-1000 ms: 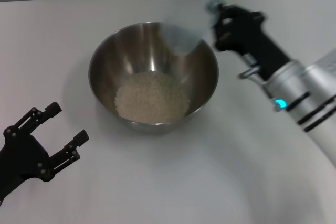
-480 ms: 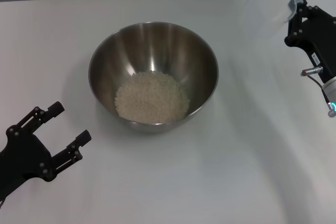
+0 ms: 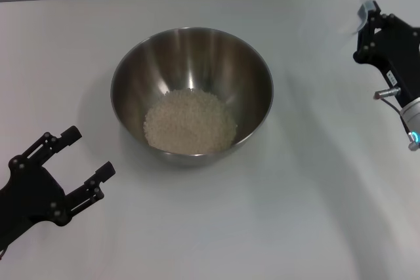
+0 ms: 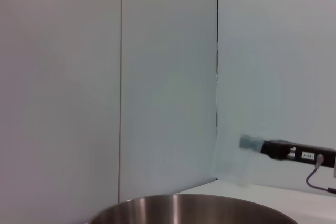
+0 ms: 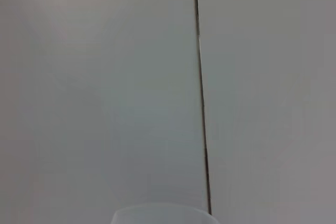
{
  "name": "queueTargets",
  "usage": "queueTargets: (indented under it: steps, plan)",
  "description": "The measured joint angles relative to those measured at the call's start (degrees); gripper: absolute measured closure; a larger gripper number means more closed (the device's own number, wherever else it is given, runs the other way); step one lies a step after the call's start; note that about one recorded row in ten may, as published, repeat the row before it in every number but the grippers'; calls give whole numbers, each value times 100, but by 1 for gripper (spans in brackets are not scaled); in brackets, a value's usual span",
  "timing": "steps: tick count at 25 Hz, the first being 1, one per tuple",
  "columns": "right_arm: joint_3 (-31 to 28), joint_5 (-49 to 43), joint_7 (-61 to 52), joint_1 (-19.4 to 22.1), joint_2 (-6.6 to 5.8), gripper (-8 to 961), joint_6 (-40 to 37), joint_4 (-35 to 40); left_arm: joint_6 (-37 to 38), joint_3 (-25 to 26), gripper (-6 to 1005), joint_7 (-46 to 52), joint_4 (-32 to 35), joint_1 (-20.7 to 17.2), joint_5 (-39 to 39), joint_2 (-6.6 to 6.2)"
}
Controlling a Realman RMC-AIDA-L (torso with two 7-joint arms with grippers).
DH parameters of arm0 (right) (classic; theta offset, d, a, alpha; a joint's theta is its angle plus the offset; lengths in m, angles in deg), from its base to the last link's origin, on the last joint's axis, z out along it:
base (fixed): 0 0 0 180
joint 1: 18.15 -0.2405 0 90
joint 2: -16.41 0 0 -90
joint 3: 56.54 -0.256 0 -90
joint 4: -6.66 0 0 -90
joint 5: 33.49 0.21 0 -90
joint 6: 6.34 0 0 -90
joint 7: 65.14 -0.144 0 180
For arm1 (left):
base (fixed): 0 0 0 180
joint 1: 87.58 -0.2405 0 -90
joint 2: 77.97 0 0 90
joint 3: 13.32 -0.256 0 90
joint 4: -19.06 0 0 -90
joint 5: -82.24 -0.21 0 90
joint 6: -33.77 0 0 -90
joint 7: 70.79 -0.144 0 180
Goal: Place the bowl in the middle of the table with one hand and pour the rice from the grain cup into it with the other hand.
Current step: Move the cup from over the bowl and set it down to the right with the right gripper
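Steel fills the middle of my head view: the bowl [image 3: 191, 93] sits on the white table [image 3: 216, 227] with the rice [image 3: 190, 121] heaped as a pale mound in its bottom. I see my left gripper [image 3: 77, 168] low on the left side of the table, well apart from the bowl, its two fingers [image 3: 60, 138] spread wide and holding nothing. From the left wrist view I get only the bowl's rim [image 4: 191, 209] along the lower edge, with a tiled wall [image 4: 157, 77] behind it.

My right gripper [image 3: 367, 24] is raised at the far right edge, well away from the bowl. The grain cup [image 3: 344, 12] shows there as a faint, smeared, translucent shape just beside the black fingers [image 3: 387, 34], toward the bowl side. In the left wrist view the same cup [image 4: 233, 156] appears as a frosted shape at the tip of the right gripper [image 4: 252, 144], so I read the fingers as closed on it. The right wrist view gives me the cup's rim [image 5: 163, 214] at its lower edge against the wall [image 5: 105, 77]. Whether any grains remain in the cup, I cannot tell.
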Motion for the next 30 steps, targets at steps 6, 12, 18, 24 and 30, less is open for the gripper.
queueTargets:
  steps: [6, 12, 18, 24, 30]
  plan:
    - [-13, 4, 1, -97, 5, 953, 819, 62, 5, 0, 202, 0, 0, 4, -1, 0]
    - [-18, 6, 1, -157, 15, 952, 1349, 151, 33, 0, 202, 0, 0, 10, 0, 0]
    - [-18, 6, 1, -237, 14, 952, 1624, 212, 62, 0, 202, 0, 8, 10, 0, 0]
    - [5, 6, 3, -256, 18, 953, 1643, 203, 70, 0, 202, 0, 21, 10, 1, -1]
    - [34, 6, -50, -265, 21, 953, 1646, 215, 94, 6, 202, 0, 37, -19, 10, -8]
